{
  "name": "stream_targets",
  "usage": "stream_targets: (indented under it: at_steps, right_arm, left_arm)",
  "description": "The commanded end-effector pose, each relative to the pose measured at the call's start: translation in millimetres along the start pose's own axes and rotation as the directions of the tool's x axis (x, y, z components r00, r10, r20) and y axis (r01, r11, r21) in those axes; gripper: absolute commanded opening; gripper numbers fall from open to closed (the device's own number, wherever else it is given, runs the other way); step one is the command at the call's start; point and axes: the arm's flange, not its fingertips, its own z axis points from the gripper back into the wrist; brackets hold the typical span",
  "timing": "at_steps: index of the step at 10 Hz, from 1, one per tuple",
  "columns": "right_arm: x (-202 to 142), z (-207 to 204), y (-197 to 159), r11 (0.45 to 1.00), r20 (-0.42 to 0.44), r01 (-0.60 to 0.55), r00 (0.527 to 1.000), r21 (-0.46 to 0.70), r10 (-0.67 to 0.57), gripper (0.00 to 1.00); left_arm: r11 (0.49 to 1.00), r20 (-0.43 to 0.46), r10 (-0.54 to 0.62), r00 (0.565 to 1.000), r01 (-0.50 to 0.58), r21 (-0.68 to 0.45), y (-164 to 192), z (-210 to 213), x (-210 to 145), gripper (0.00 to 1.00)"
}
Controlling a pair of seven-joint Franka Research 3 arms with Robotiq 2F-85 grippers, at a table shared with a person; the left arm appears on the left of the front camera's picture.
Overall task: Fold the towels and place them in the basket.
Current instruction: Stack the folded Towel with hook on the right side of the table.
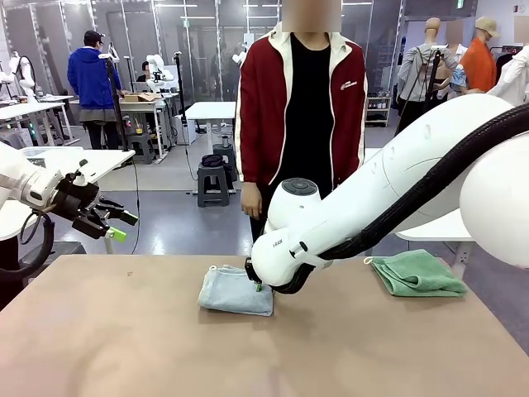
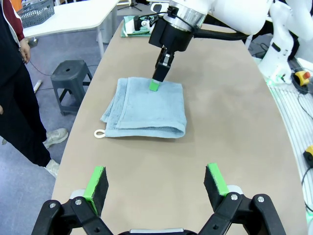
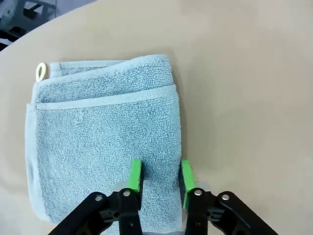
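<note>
Right fingers [image 3: 158, 178] stand over the right-hand end of the folded grey towel [image 3: 102, 132], pinched partway shut on a ridge of its cloth. This towel lies mid-counter [image 1: 124, 347], its fold running across the fingers' line, hang loop [image 3: 40, 71] at the far corner. The right arm is the nearer. Left fingers [image 2: 156, 183] hang spread wide and empty, well back from the towel. The green towel [image 1: 417, 275] lies folded at the counter's right end. A basket [image 2: 35, 12] sits on a separate table, beyond a stool [image 2: 71, 78]. Nothing blocks the lift.
</note>
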Motion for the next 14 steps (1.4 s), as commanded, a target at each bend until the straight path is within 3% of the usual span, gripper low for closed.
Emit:
stream_targets:
  at_steps: [1,2,3,7,10,14]
  right_arm:
    - [-1,-5,2,1.000,0.021,-0.023,1.000,-0.005,0.023,0.12]
    - [-1,-5,2,0.999,0.017,-0.031,0.999,-0.004,0.031,0.02]
    - [0,-5,2,0.999,0.009,-0.040,0.999,-0.001,0.040,0.00]
    - [28,15,-18,0.997,-0.004,-0.081,0.997,0.008,0.081,0.00]
    - [75,65,-55,0.980,0.047,-0.172,0.983,-0.098,0.177,0.00]
    - [117,117,-93,0.940,0.040,-0.264,0.960,-0.217,0.279,0.00]
  left_arm:
    - [1.000,-0.002,-0.003,1.000,0.003,0.005,-1,0,2,1.00]
    - [1.000,-0.002,-0.003,1.000,0.003,0.005,-1,0,2,1.00]
    - [1.000,-0.002,-0.003,1.000,0.003,0.005,-1,0,2,1.00]
    - [1.000,-0.002,-0.003,1.000,0.003,0.005,-1,0,2,1.00]
    - [1.000,-0.002,-0.003,1.000,0.003,0.005,-1,0,2,1.00]
    - [1.000,-0.002,-0.003,1.000,0.003,0.005,-1,0,2,1.00]
